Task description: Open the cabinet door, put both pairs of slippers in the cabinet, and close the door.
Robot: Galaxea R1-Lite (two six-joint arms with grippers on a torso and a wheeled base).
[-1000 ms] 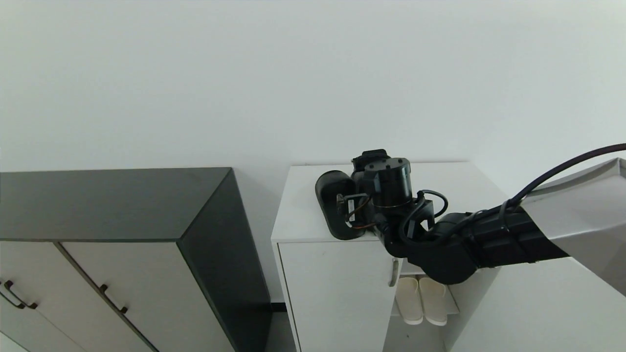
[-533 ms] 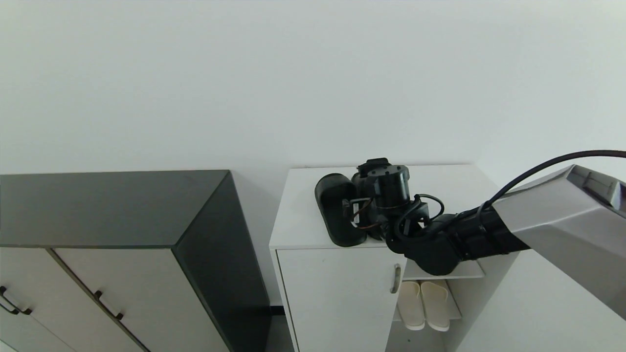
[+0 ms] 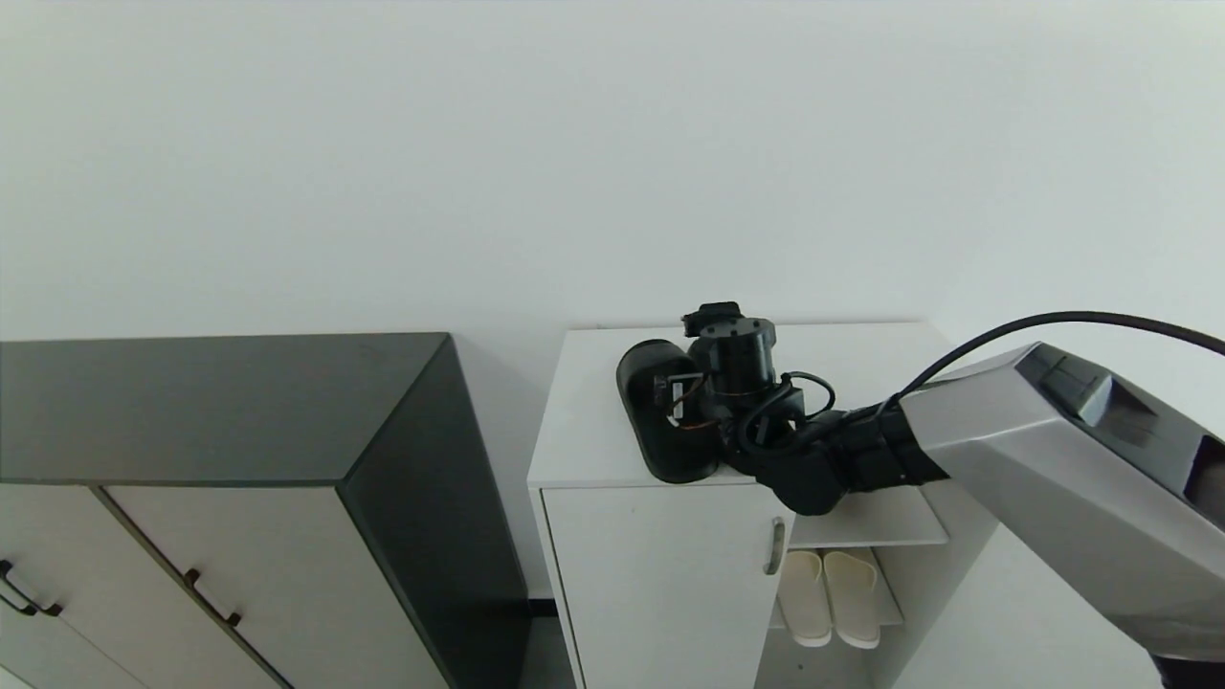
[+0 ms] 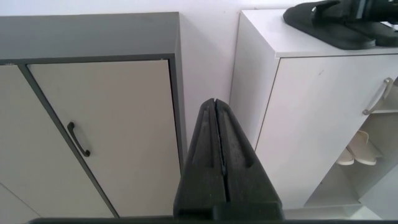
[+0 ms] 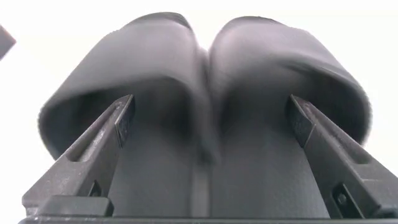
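A pair of black slippers lies on top of the white cabinet. My right gripper is open, one finger at the foot opening of each black slipper. In the head view the right wrist covers part of the pair. The cabinet's right half stands open, and a pair of white slippers rests on its lower shelf. The left door, with a metal handle, is closed. My left gripper is shut on nothing and hangs low before the two cabinets.
A wide cabinet with a dark top and pale doors with black handles stands left of the white one, a narrow gap between them. A plain wall rises behind. An upper shelf inside the white cabinet is bare.
The right arm has pushed forward over the cabinet top, bringing its wrist closer over the black slippers. The head view shifted slightly at first. The slippers have not moved.
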